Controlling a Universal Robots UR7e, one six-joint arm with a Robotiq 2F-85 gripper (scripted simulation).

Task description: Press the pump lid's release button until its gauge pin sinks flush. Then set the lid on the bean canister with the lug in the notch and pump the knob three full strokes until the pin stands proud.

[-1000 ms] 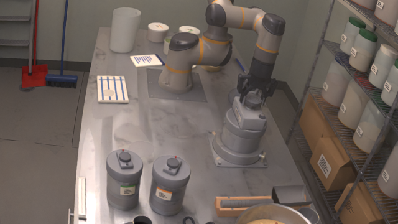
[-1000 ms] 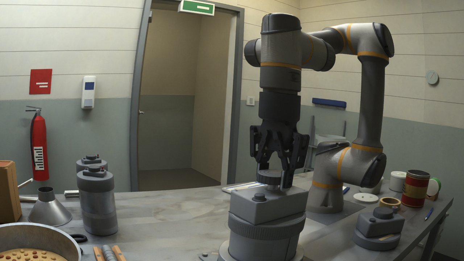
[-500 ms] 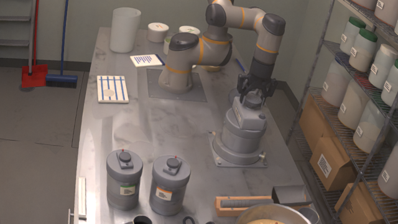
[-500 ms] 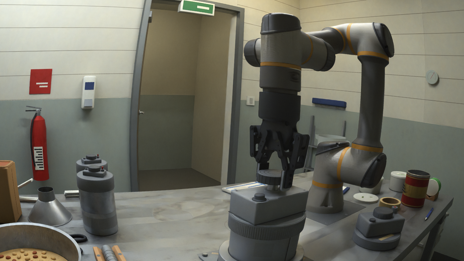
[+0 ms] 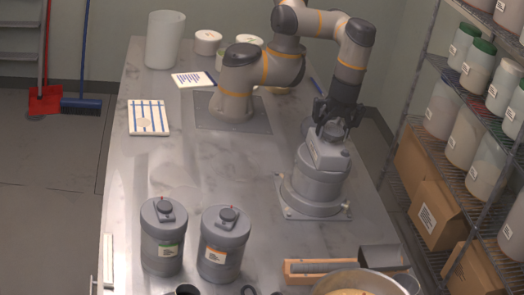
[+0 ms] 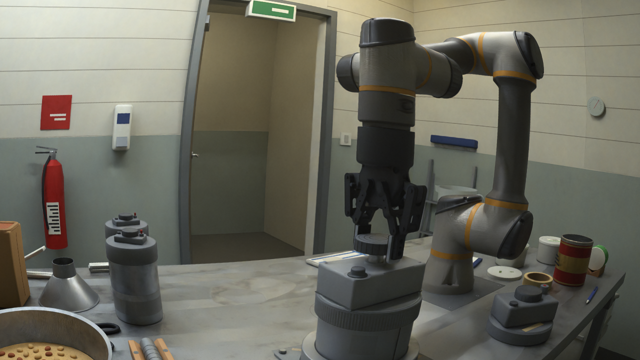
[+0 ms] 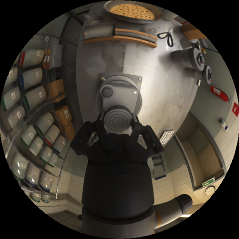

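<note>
The round ridged pump knob point(image 6: 371, 244) point(image 5: 332, 132) point(image 7: 118, 120) stands raised above the pump lid, and my gripper point(image 6: 375, 245) point(image 5: 333, 130) point(image 7: 119, 122) is closed around it from straight above. The grey boxy pump lid point(image 6: 370, 280) point(image 5: 327, 151) sits on the bean canister point(image 5: 317, 184) point(image 6: 364, 329), which stands on a bolted base plate at the table's right side. The dark round release button point(image 6: 357, 271) point(image 5: 345, 153) point(image 7: 107, 91) is on the lid's top beside the knob. I cannot make out the gauge pin or the lug.
A spare pump lid point(image 6: 522, 313) lies on the table close behind the canister. Two lidded canisters point(image 5: 163, 235) point(image 5: 223, 242) stand at the front left. A tray with a roller point(image 5: 319, 270), a bowl point(image 5: 356, 282) and wire shelves of jars point(image 5: 475, 106) lie to the right.
</note>
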